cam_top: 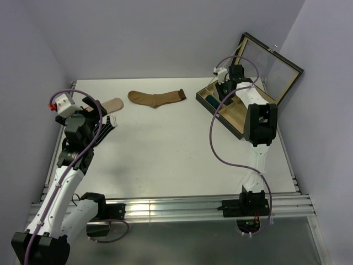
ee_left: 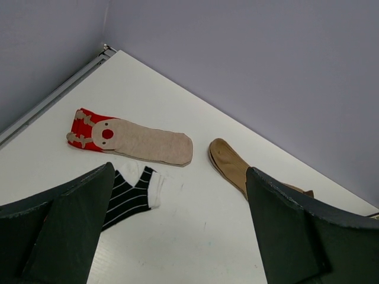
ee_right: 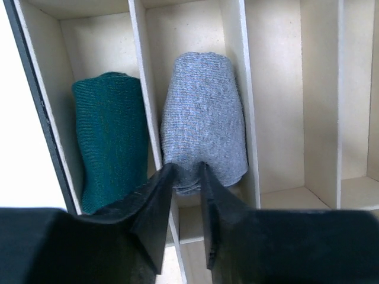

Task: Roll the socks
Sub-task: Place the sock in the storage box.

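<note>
Your right fingers (ee_right: 155, 213) are drawn close together, a narrow slot between them, at the near end of the grey roll (ee_right: 204, 118). Grey cloth shows in that slot, but you cannot tell from here whether they are pinching it. The roll lies in the second slot of the divided box (ee_right: 138, 59), and the teal roll (ee_right: 109, 136) sits in the slot at its 9 o'clock. From above, the box is at 2 o'clock on the table (cam_top: 165, 149).

Your left fingers (ee_left: 71, 231) are spread wide and hold nothing. They hang over the black striped sock (ee_left: 133, 192), which lies flat. The beige reindeer sock (ee_left: 136, 141) is just beyond it at 12 o'clock, and the brown sock (ee_left: 231, 165) is at 2 o'clock, apart from both.

All of these are likely light, limp and easily bunched. Take the striped sock at one end through both layers, so that the roll starts tight. There is no readable writing. The only marking is the reindeer face by the red cuff.
</note>
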Controlling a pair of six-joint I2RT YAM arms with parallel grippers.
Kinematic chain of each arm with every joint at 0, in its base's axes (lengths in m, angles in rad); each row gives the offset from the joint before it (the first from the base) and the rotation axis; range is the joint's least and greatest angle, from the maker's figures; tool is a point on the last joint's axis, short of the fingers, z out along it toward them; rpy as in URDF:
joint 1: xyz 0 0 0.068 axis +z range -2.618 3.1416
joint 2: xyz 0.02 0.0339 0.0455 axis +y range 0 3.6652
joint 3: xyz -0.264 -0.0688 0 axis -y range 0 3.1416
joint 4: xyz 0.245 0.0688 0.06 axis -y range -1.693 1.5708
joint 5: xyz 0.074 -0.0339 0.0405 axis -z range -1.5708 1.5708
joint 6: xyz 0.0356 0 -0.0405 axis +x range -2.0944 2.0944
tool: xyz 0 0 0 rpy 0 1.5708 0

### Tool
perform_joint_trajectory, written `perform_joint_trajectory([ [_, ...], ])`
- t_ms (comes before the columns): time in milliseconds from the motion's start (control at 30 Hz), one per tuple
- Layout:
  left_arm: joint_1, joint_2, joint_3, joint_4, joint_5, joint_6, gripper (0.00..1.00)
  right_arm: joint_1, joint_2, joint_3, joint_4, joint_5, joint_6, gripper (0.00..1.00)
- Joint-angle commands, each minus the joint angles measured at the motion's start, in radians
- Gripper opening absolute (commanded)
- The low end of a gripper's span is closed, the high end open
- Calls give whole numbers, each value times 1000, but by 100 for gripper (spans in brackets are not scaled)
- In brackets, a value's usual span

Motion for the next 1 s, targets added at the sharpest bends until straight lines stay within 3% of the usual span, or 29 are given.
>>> perform_joint_trajectory([
  [0,4,-25,-6,44,13,-8,98,-10,-59,30,-15,-19,44,35],
  [167,6,-36,-2,33,4,-22,98,-6,-204,36,-2,-28,90,49],
  [333,6,-53,-8,34,39,-25,100,-4,-419,-71,51,-21,199,61],
  [567,4,-36,55,-82,44,-80,100,-4,-705,-279,82,-41,391,63],
  [733,4,48,130,-275,76,-148,99,-6,-935,-419,151,-68,524,67],
  [967,4,220,167,-388,125,-229,100,-6,-1204,-621,260,-46,731,94],
])
